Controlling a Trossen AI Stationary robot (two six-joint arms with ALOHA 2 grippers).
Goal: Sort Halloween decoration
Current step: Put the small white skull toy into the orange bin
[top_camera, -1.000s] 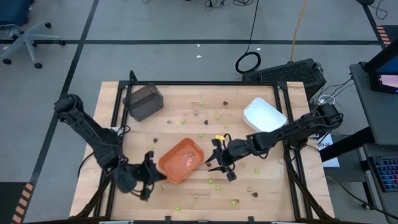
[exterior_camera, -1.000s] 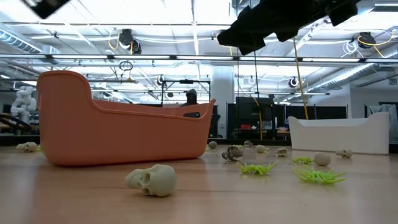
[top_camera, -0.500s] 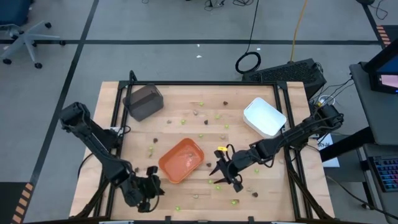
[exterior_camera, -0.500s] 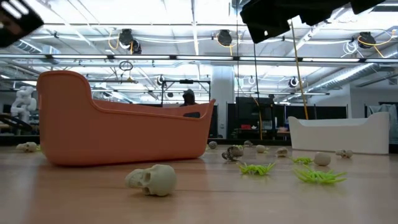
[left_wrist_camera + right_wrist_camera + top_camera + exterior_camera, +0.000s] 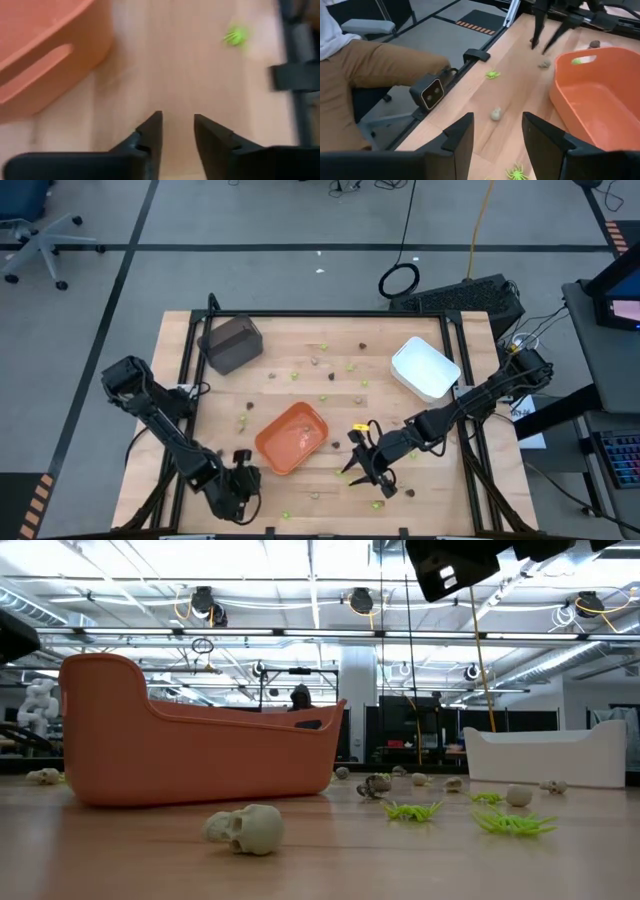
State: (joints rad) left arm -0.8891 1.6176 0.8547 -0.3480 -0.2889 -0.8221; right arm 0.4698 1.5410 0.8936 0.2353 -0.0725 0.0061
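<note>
Three trays sit on the wooden table (image 5: pixel 200 395): an orange tray (image 5: pixel 292 437) near the middle, toward the front edge, a white tray (image 5: pixel 424 367) at the right edge toward the back, and a dark grey tray (image 5: pixel 230 343) at the back left corner.

The left gripper (image 5: pixel 240 486) hangs over the front left corner, just beside the orange tray. Its fingers (image 5: pixel 150 132) stand a narrow gap apart, with bare wood between them and nothing held.

The right gripper (image 5: pixel 368 472) is near the front edge, to the right of the orange tray. Its fingers (image 5: pixel 460 131) are spread (a clear gap shows in the right wrist view) and grip nothing; a tan-grey skull (image 5: pixel 495 114) lies on the wood beyond them.

The Halloween decoration (image 5: pixel 350 366) is scattered across the table as tiny pieces, mostly between the trays and along the front edge. Lime-green spiders (image 5: pixel 512 823) lie on the wood.
</note>
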